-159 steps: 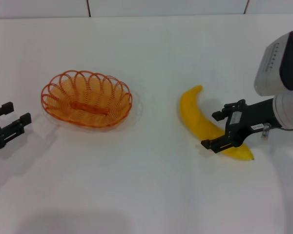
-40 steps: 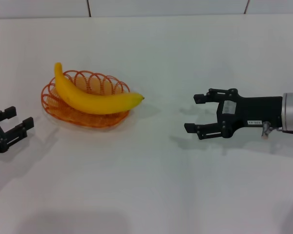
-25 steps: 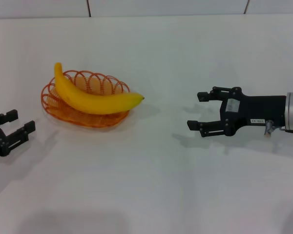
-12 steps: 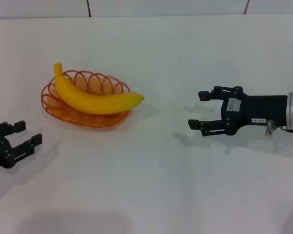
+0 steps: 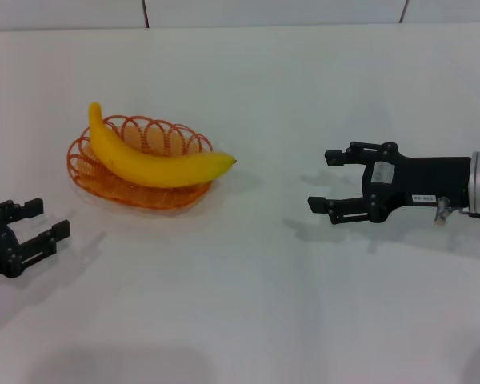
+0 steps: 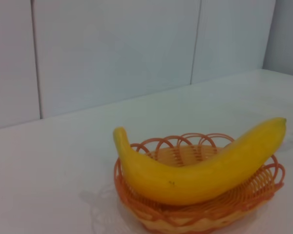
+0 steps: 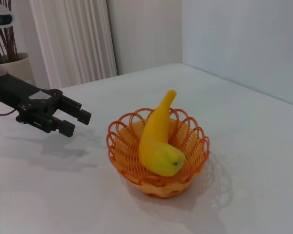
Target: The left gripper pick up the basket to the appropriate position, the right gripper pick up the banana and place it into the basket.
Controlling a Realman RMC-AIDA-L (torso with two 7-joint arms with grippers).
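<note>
Banana (image 5: pixel 148 164) lies in basket (image 5: pixel 104 186), tip overhanging rim. Right gripper (image 5: pixel 323 180) well apart, jaws spread, empty. Left gripper (image 5: pixel 40 222) near basket, jaws spread; also seen in right wrist view.

We read no text anywhere; the small white label (image 5: pixel 420 196) on the right claw (image 5: pixel 331 181) is illegible.

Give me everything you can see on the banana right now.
The banana is one large, smooth, bright yellow curved fruit with a dark tip. It lies lengthwise across the orange wire basket, resting on the rim, with both ends reaching past the loops. Nothing grips it: the right gripper hangs open well off to its right, and the left gripper sits open nearer the robot, left of the basket.
</note>
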